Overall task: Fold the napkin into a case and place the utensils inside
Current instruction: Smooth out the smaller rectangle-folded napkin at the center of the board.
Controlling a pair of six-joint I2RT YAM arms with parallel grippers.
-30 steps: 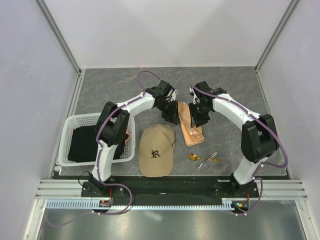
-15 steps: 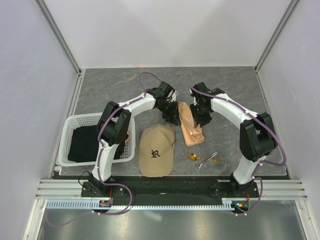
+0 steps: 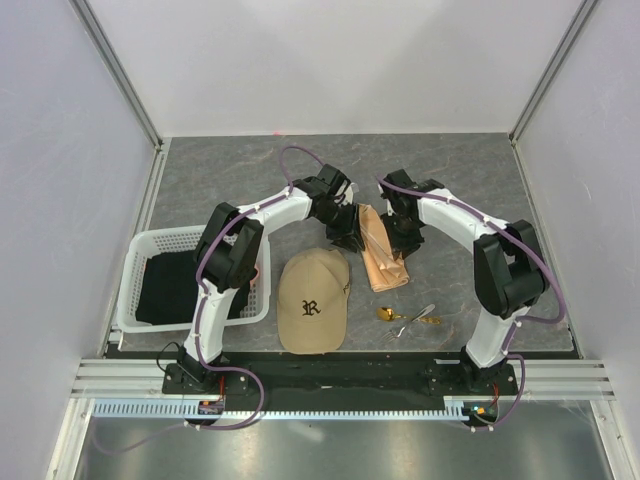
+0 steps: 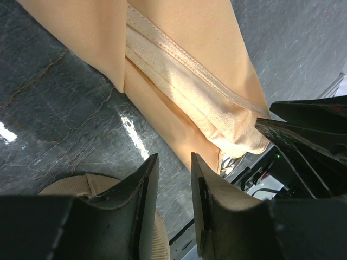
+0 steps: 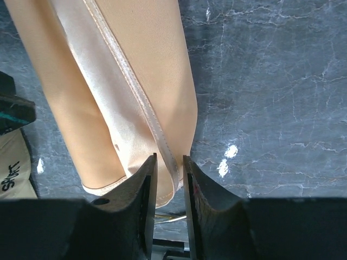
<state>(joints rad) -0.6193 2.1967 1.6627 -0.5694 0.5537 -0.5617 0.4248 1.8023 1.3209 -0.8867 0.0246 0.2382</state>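
- Noted right arm's elbow drawn slightly in toward centre over the last second, with right gripper [image 3: 401, 232] nudged closer against the right edge of the napkin [image 3: 380, 258]. Saw left gripper [image 3: 346, 228] barely displaced at the opposite edge.
- Found napkin unshifted on the desk [image 3: 230, 170], lying as a narrow folded strip between the two grippers, hems running along its length.
- Judged fold near finished, at a tidying stage. Utensils not yet inside.
- Read left gripper as nearly closed on nothing, with bare desk in the slim gap.
- Read right gripper as drawn equally narrow, hem running into the gap. Could not tell whether pinched or merely passed over.
- Counted one napkin.
- Counted utensils [image 3: 408, 317] as a small cluster just right of the cap [image 3: 313, 300]: one gold spoon plus silvery pieces, perhaps three in all, too small for a firm count.
- Counted one cap, one basket [image 3: 128, 280] and one black cloth [image 3: 170, 290] inside it.
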